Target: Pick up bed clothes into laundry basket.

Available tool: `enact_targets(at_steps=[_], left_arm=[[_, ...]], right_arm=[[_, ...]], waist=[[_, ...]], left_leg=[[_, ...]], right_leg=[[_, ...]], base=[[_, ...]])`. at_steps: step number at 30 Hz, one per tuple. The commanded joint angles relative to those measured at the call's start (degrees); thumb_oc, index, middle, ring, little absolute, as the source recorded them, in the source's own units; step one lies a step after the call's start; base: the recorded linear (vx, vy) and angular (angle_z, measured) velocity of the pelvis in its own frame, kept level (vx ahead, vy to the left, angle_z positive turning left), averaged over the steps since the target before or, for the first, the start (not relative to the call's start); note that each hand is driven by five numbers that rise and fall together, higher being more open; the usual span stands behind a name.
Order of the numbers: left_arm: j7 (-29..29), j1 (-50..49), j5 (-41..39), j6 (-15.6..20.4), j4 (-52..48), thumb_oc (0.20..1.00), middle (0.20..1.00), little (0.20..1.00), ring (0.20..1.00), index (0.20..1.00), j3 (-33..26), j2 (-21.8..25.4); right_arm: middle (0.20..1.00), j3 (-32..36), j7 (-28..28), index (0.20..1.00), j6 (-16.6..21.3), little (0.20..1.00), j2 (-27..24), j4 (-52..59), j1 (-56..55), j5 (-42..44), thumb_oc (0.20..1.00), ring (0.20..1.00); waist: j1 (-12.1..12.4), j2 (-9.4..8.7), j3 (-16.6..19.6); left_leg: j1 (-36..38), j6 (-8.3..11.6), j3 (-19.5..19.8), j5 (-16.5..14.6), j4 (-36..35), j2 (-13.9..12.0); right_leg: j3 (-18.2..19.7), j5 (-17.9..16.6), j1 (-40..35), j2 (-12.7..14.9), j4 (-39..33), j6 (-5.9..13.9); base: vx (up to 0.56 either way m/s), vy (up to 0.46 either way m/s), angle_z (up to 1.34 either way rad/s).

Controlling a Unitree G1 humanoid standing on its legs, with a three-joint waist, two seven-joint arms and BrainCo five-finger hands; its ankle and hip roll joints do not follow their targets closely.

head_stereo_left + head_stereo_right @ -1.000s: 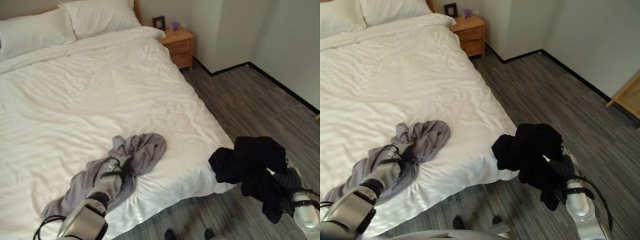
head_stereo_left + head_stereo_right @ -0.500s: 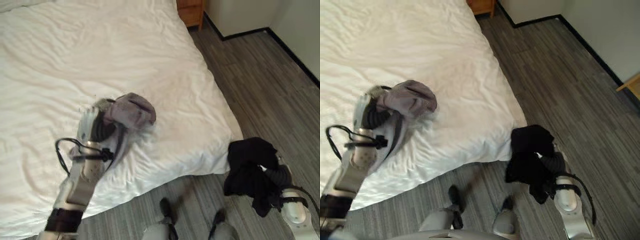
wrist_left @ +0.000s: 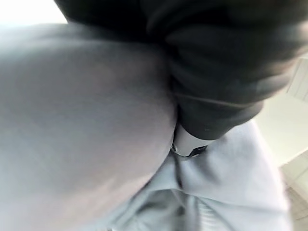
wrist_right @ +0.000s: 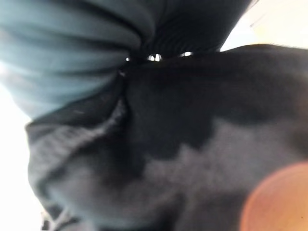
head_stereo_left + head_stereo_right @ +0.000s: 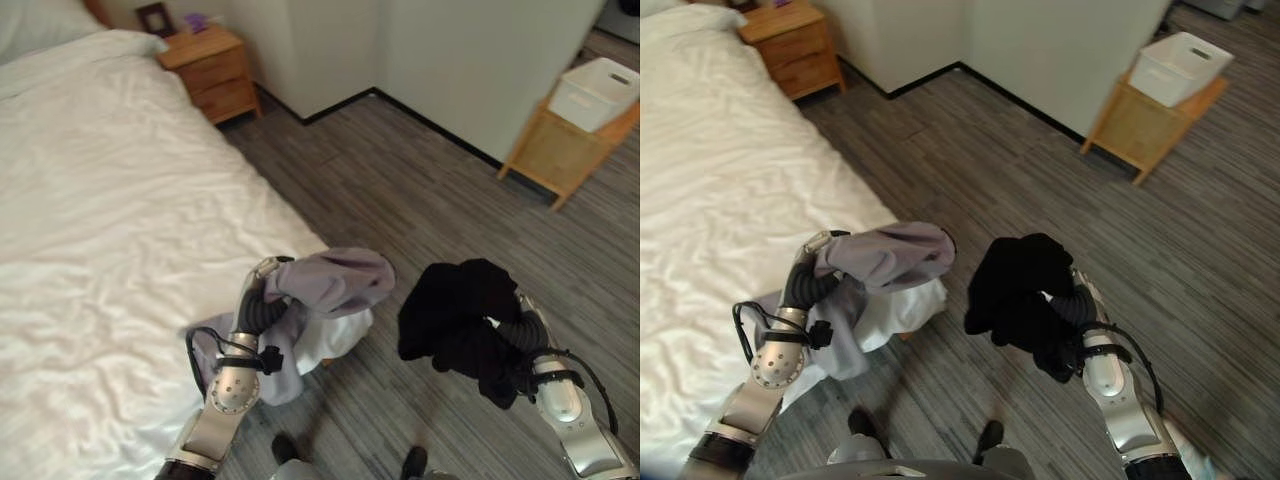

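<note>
A grey-lilac garment [image 5: 335,280] is lifted off the bed [image 5: 100,200] and hangs over the bed's corner from my left hand [image 5: 263,273], which is shut on it; the cloth gathers tightly against the hand [image 3: 186,144] in the left wrist view. A black garment [image 5: 455,310] hangs above the floor to the right, bunched in my right hand [image 5: 527,332], which is shut on it. The two garments hang side by side, a small gap between them. A white laundry basket [image 5: 598,92] sits on a low wooden stand [image 5: 545,150] at the far right, well away from both hands.
A wooden nightstand [image 5: 210,70] stands by the head of the bed against the wall. Grey plank floor [image 5: 400,170] stretches between the bed and the stand. A white wall corner [image 5: 375,50] juts out behind it.
The camera has swung right, bringing the basket into view. My left hand has lifted the grey garment from the bed out over its corner. My right hand still holds the black garment.
</note>
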State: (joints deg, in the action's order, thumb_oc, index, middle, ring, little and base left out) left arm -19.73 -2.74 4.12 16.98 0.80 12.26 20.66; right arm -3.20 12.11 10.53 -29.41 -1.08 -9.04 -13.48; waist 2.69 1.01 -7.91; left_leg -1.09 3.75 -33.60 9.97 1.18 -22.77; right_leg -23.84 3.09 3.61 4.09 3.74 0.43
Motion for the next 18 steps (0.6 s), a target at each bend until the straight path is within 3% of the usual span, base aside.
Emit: enact_targets(at_steps=[1,3,5,9,11,13,15,16,17,18], left_arm=[[-0.2,6.8,-5.6,4.1,-3.4,0.200,0.200,0.200,0.200,0.200,0.9,-0.3],[-0.5,7.9,-5.6,4.1,-2.9,0.200,0.200,0.200,0.200,0.200,2.0,-1.1],[-0.1,8.2,-5.6,3.9,-2.7,0.200,0.200,0.200,0.200,0.200,3.3,-1.5],[1.3,8.8,-6.5,3.6,-2.5,0.200,0.200,0.200,0.200,0.200,5.9,-2.4],[1.6,9.2,-6.5,3.4,-2.1,0.200,0.200,0.200,0.200,0.200,6.2,-2.6],[1.9,9.1,-6.5,3.1,-1.9,0.200,0.200,0.200,0.200,0.200,6.2,-2.5],[1.6,9.0,-6.5,2.8,-1.9,0.200,0.200,0.200,0.200,0.200,5.6,-2.3],[2.0,8.9,-5.8,2.3,-1.8,0.200,0.200,0.200,0.200,0.200,6.5,-1.8],[1.9,8.9,-5.8,2.3,-1.8,0.200,0.200,0.200,0.200,0.200,6.5,-1.7],[1.9,9.3,-5.7,2.0,-1.3,0.200,0.200,0.200,0.200,0.200,6.7,-1.4]], right_arm=[[0.200,-0.7,3.8,0.200,3.5,0.200,-2.3,4.9,7.6,-0.1,0.200,0.200],[0.200,-1.7,4.0,0.200,3.5,0.200,-3.5,5.2,8.6,-1.6,0.200,0.200],[0.200,-2.5,4.5,0.200,3.6,0.200,-4.9,4.8,9.6,-2.4,0.200,0.200],[0.200,-2.5,6.2,0.200,1.9,0.200,-7.3,3.5,12.1,-5.1,0.200,0.200],[0.200,-3.4,7.0,0.200,0.8,0.200,-7.9,2.6,14.8,-6.5,0.200,0.200],[0.200,-3.9,7.1,0.200,0.1,0.200,-8.1,1.7,16.4,-7.6,0.200,0.200],[0.200,-4.7,7.3,0.200,-0.5,0.200,-8.0,1.0,18.3,-8.5,0.200,0.200],[0.200,-5.1,7.7,0.200,-0.4,0.200,-7.1,-1.0,17.9,-9.6,0.200,0.200],[0.200,-5.1,7.7,0.200,-0.4,0.200,-7.0,-1.0,17.9,-9.7,0.200,0.200],[0.200,-4.7,8.0,0.200,-0.3,0.200,-6.7,-1.4,17.3,-9.5,0.200,0.200]], waist=[[2.5,0.53,-2.2],[4.1,-0.01,-3.5],[5.0,-0.35,-3.8],[5.2,-0.01,-4.2],[6.1,1.31,-3.8],[7.5,1.98,-3.1],[9.9,1.12,-2.5],[11.1,-1.83,-0.7],[11.3,-1.81,-0.6],[11.2,-3.74,-0.4]], left_leg=[[-6.5,2.61,13.5,2.9,-5.8,4.9],[-6.1,1.63,25.6,1.1,-4.4,9.3],[-6.8,0.18,32.3,-2.9,0.6,14.7],[-11.0,-2.77,29.3,-7.0,8.5,23.1],[-13.7,-4.00,26.4,-6.0,7.1,27.4],[-15.9,-4.23,25.2,-3.8,4.4,29.2],[-17.9,-4.18,25.4,-2.2,2.1,29.9],[-13.9,-8.72,26.4,-2.9,-1.6,31.2],[-14.1,-8.65,26.3,-2.7,-1.6,31.0],[-13.3,-9.48,25.4,-3.4,-1.4,31.2]], right_leg=[[3.6,0.8,-12.0,3.9,-3.9,5.24],[9.5,0.2,-11.7,2.4,-4.1,4.17],[14.6,-0.3,-11.5,0.9,-5.0,3.20],[18.5,-1.2,-12.9,-1.5,-8.1,1.92],[21.2,-0.6,-13.9,-4.1,-8.7,2.05],[24.3,0.3,-15.4,-6.5,-8.7,1.95],[28.5,1.4,-18.1,-7.4,-8.7,1.62],[28.4,2.0,-19.2,-7.2,-3.9,1.75],[28.6,1.9,-19.0,-7.3,-3.8,1.67],[27.5,-0.3,-18.5,-7.1,0.0,3.63]], base=[[-0.13,-0.347,-1.34],[-0.03,-0.342,-1.64],[0.08,-0.319,-1.12],[0.10,-0.251,-1.27],[0.23,-0.170,-0.97],[0.35,-0.146,-1.39],[0.71,-0.176,-1.72],[0.75,-0.159,-0.48],[0.71,-0.168,-0.36],[0.27,-0.073,-0.49]])
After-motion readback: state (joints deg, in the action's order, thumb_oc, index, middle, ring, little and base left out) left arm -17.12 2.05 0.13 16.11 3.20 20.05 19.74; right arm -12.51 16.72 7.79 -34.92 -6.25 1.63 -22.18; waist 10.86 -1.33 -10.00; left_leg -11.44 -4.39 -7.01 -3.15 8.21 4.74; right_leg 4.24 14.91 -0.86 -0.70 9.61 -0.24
